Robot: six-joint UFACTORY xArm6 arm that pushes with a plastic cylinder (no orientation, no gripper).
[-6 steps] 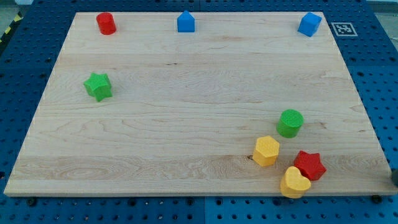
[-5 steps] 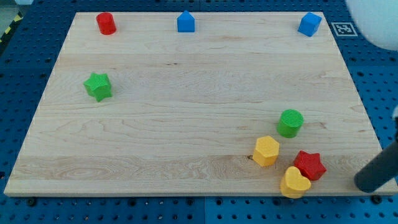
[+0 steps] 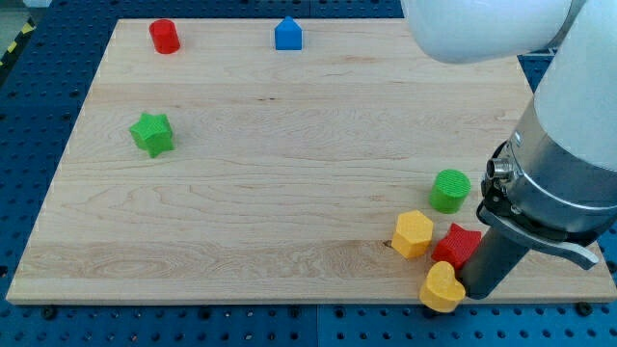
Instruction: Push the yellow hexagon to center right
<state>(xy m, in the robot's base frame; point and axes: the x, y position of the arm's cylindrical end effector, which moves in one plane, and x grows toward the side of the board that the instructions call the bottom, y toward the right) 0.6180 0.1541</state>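
The yellow hexagon [image 3: 413, 233] lies near the view's bottom right of the wooden board [image 3: 289, 164]. My tip [image 3: 474, 292] is at the board's bottom edge, right of the yellow heart [image 3: 442, 287] and below the red star [image 3: 457, 246], touching or almost touching both. The red star sits right next to the hexagon. The green cylinder [image 3: 449, 190] stands just above and to the right of the hexagon. The arm's body covers the view's upper right.
A green star [image 3: 152, 133] lies at the left. A red cylinder [image 3: 165, 36] and a blue house-shaped block [image 3: 288, 34] stand along the top edge. The top right corner of the board is hidden by the arm.
The arm has swung in from the right and now fills the right side. The red star and yellow heart have shifted left toward the hexagon. The blue block at top right is now hidden.
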